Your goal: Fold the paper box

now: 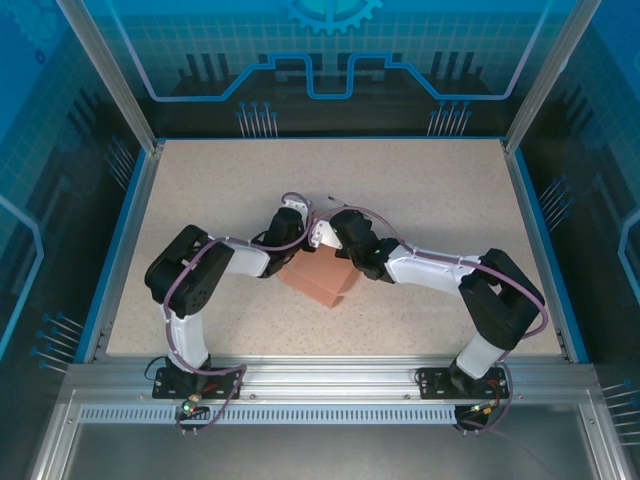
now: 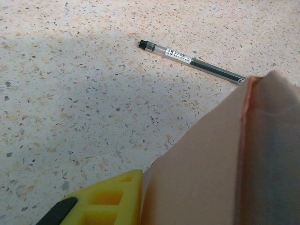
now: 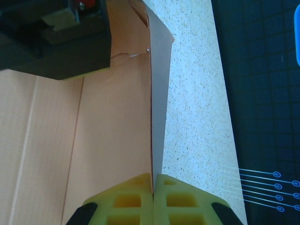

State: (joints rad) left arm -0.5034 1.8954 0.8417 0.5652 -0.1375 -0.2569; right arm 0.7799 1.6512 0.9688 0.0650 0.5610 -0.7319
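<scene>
I had the paper box (image 1: 318,280) mid-table between the arms, half-formed. One panel stood upright, pinched tight in my right gripper (image 3: 153,187). My left gripper (image 1: 298,250) touched another panel, though I couldn't tell whether it gripped. I judged most folds undone.
</scene>
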